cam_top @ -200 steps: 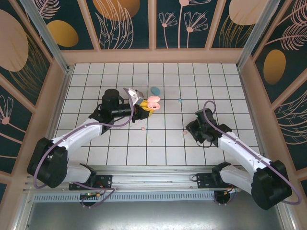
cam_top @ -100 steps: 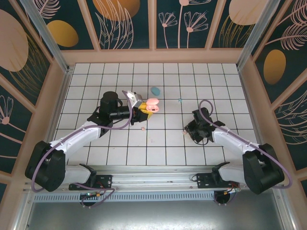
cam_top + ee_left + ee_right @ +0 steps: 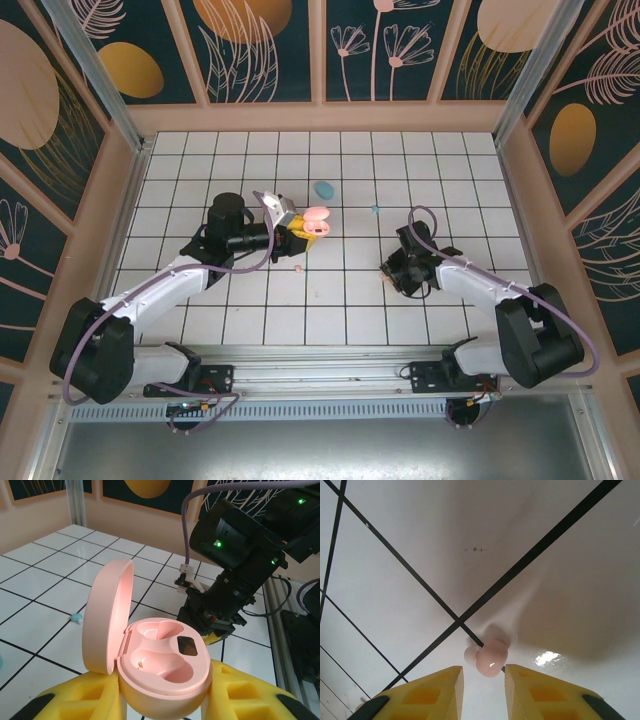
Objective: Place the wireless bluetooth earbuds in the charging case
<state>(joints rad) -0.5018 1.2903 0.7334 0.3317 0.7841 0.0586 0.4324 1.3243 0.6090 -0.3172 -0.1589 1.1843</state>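
Observation:
My left gripper (image 3: 300, 228) is shut on the open pink charging case (image 3: 316, 220). In the left wrist view the case (image 3: 165, 665) sits between the yellow pads (image 3: 245, 690), its lid up and both sockets vacant. My right gripper (image 3: 392, 272) points down at the tile, with a pink earbud (image 3: 385, 280) at its tip. In the right wrist view that earbud (image 3: 491, 658) lies on the tile just beyond the fingertips, in line with the gap. The right gripper (image 3: 484, 677) is open by a narrow gap and touches nothing. Another pink earbud (image 3: 298, 268) lies below the case. A teal earbud (image 3: 375, 210) lies farther back.
A blue oval case (image 3: 323, 188) rests shut on the tiles behind the left gripper. The teal earbud (image 3: 76, 618) appears left of the lid in the left wrist view, and the right arm (image 3: 235, 565) stands close behind the case. Wooden walls (image 3: 520, 200) ring the tiled floor.
The right arm has swung left and come down over the pink earbud, its jaws narrowing. The left gripper with the case has shifted only slightly.

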